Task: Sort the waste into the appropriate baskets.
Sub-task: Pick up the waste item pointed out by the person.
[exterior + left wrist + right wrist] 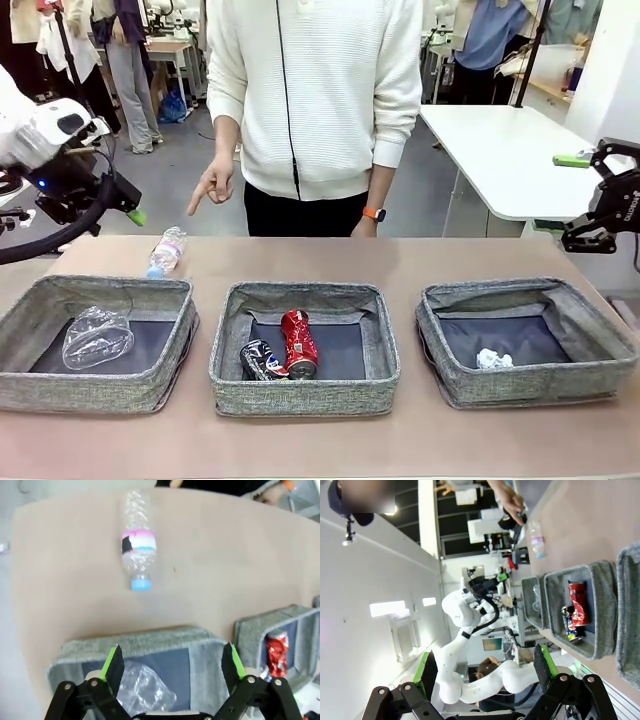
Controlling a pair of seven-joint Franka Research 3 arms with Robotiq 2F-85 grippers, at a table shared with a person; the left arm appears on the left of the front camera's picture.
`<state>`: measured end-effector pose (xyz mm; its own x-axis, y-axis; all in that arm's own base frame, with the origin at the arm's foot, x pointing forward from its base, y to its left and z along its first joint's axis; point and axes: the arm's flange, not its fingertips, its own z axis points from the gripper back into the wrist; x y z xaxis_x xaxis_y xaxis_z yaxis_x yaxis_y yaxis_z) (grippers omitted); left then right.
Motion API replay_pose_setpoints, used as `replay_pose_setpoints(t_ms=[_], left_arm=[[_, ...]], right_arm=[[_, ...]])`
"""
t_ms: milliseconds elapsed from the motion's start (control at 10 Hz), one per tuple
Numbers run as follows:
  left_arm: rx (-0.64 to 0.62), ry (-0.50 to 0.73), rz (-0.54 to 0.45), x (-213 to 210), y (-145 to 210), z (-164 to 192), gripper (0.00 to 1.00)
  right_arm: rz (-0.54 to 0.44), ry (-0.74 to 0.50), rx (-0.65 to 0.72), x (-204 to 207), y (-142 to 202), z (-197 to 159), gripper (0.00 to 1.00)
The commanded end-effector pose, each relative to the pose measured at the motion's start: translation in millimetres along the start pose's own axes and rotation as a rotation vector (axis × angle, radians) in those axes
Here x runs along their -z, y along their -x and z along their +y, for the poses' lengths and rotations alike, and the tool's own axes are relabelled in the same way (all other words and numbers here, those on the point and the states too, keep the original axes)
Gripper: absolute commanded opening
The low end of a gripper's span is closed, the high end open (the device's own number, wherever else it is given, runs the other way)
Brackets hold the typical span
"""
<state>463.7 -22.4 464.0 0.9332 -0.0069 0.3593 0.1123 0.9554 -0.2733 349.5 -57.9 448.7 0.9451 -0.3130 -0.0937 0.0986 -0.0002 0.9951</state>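
Grey woven fabric baskets (304, 392) are lining the tabletop's near edge, already holding sorted waste. One clear plastic bottle with a blue cap (166, 251) is lying unsorted near the far-left edge, with the left gripper (170, 667) in motion off to its left, jaws apart; the right gripper (485, 670) is idling, jaws apart.

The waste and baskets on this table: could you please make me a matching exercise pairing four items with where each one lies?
Items:
1. red can
2. white paper ball
3. labelled clear bottle
4. crushed clear bottle

Places:
A. on the bare table, behind the left basket
B. in the right basket
C. in the left basket
D. in the middle basket

Pairs: 1-D, 2-B, 3-A, 4-C
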Motion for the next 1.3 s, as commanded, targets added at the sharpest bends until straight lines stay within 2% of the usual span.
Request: replay_pose_setpoints(t_ms=[0,400,700,900,1000,1100,1200], left_arm=[[0.005,0.021,-0.028,31.7,-12.1,-0.1,1.0],[-0.019,-0.012,0.09,100.7,-51.4,2.8,1.0],[0.001,-0.078,0.081,133.9,-74.2,4.5,1.0],[-0.137,-0.106,0.018,129.4,-85.8,2.8,1.0],[-0.004,-0.044,0.076,137.8,-71.2,7.3,1.0],[-0.052,-0.059,0.051,138.0,-79.1,8.3,1.0],[0.027,-0.207,-0.066,133.6,-75.0,9.8,1.0]], right_arm=[[0.001,-0.017,-0.004,-1.4,0.2,3.1,1.0],[0.001,-0.017,-0.004,-1.4,0.2,3.1,1.0],[0.001,-0.017,-0.004,-1.4,0.2,3.1,1.0],[0.001,-0.017,-0.004,-1.4,0.2,3.1,1.0],[0.001,-0.017,-0.004,-1.4,0.2,3.1,1.0],[0.001,-0.017,-0.004,-1.4,0.2,3.1,1.0],[0.001,-0.017,-0.004,-1.4,0.2,3.1,1.0]])
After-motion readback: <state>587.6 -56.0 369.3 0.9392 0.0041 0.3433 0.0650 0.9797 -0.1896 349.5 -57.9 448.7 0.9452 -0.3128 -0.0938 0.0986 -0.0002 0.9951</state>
